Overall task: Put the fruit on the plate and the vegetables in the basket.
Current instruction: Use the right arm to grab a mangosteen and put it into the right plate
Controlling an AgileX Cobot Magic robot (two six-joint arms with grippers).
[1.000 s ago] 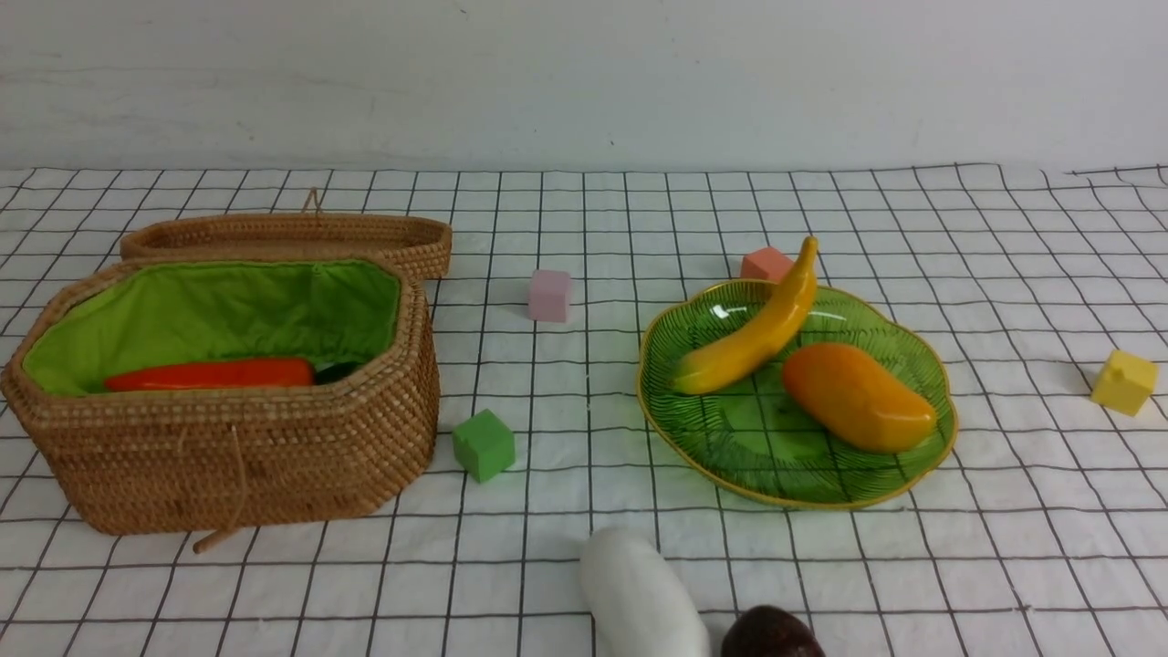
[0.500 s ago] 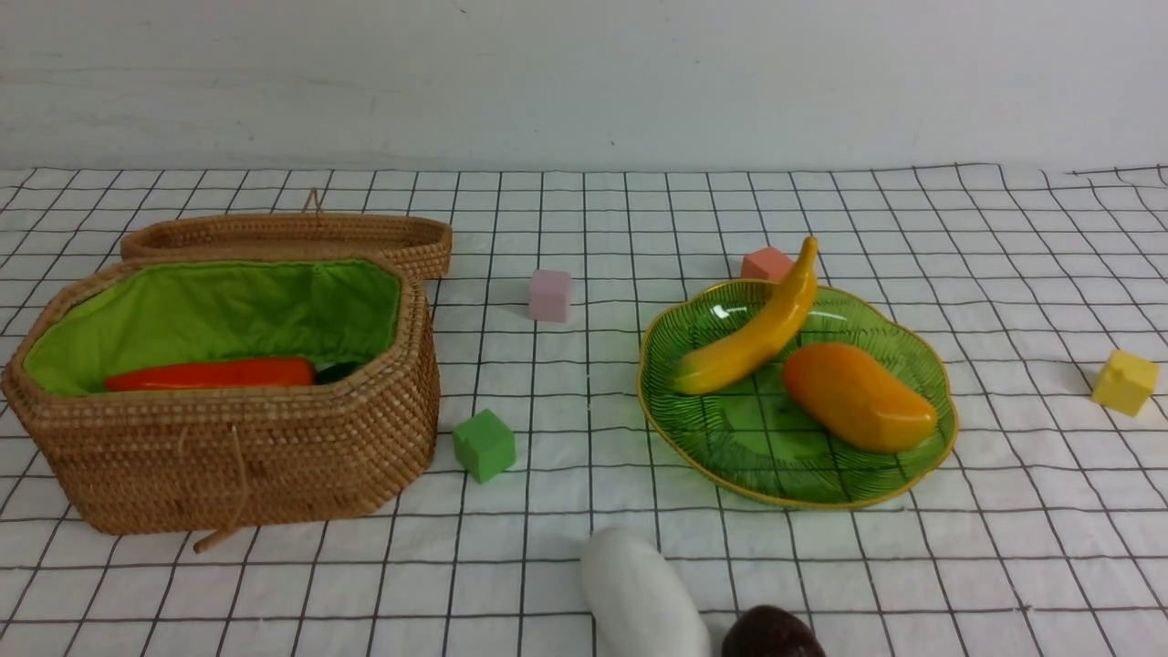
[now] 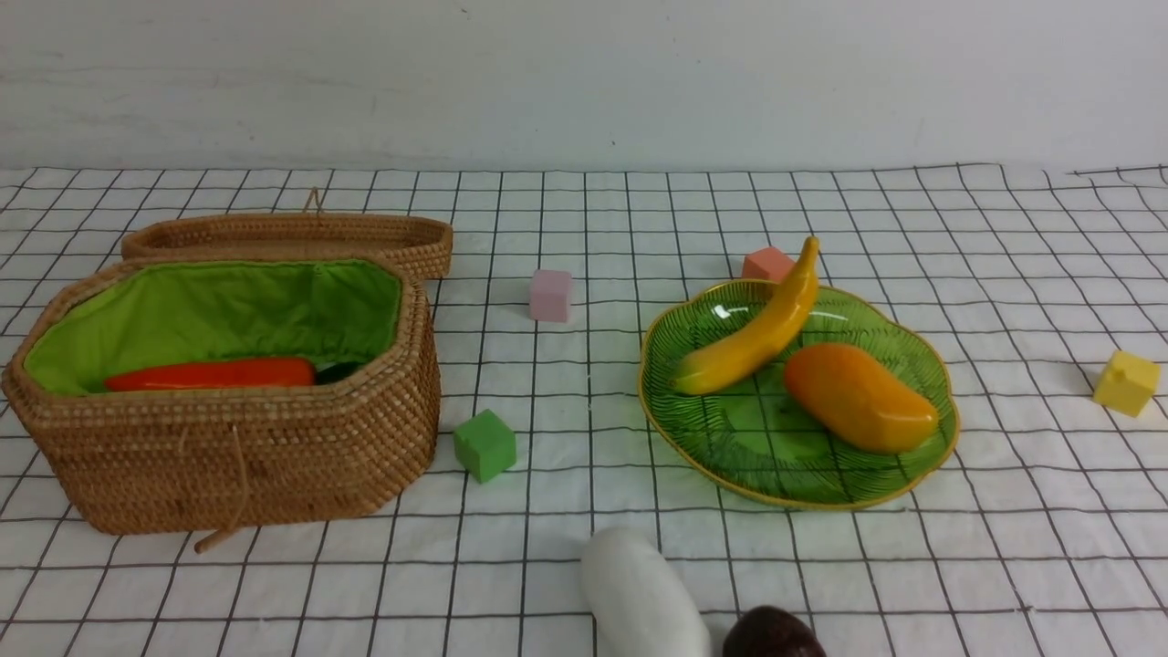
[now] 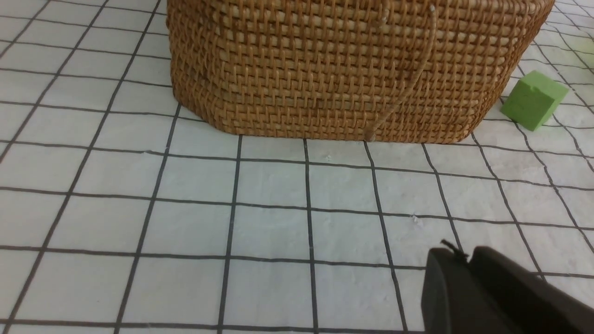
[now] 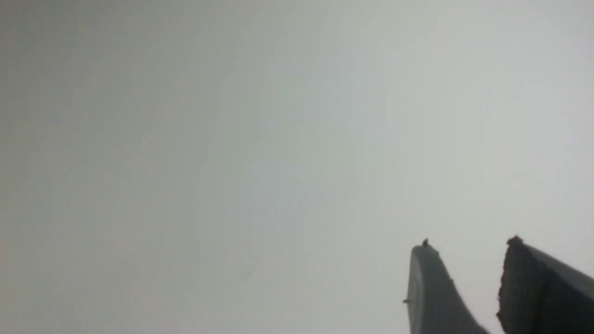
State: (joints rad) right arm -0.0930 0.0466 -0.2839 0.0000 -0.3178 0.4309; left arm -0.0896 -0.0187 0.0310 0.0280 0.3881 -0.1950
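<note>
Front view, yellow banana, ribbed green plate

I see three fruits: a banana, a mango, a dark round fruit. Two vegetables: a carrot, a white radish. Four cubes. One basket, one lid, one plate.

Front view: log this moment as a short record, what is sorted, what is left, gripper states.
In basket: carrot
On plate: banana, mango
Unsorted, on cloth: white radish, dark round fruit, both at near edge
Left gripper: shut, empty, facing the basket
Right gripper: open, empty
</note>
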